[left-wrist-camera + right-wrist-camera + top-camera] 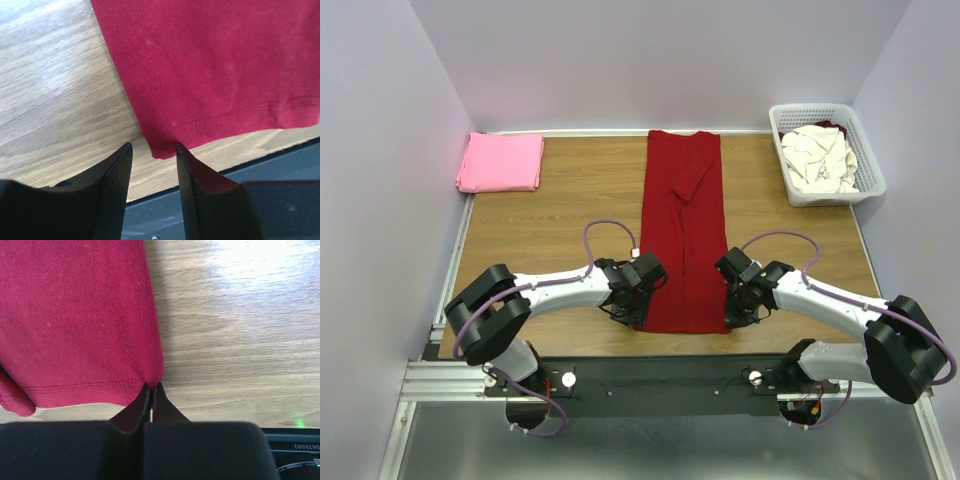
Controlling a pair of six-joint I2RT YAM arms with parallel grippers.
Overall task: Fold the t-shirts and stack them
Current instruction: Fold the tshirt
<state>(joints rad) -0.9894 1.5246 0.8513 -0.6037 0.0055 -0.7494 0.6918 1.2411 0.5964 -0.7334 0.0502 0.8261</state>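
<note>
A dark red t-shirt (684, 225) lies folded into a long strip down the middle of the table. My left gripper (634, 303) is open at the strip's near left corner; in the left wrist view its jaws (154, 150) stand either side of that corner (162, 148) without closing on it. My right gripper (734, 303) is shut on the near right corner of the dark red t-shirt (80, 320), with the hem pinched between the fingertips (151, 388). A folded bright pink t-shirt (501, 162) lies at the far left. Cream-white t-shirts (820, 158) lie crumpled in the basket.
A white plastic lattice basket (873, 176) stands at the far right corner. The table's near edge and a black rail (660, 368) run just on the near side of both grippers. Grey walls close in the table on the left, back and right.
</note>
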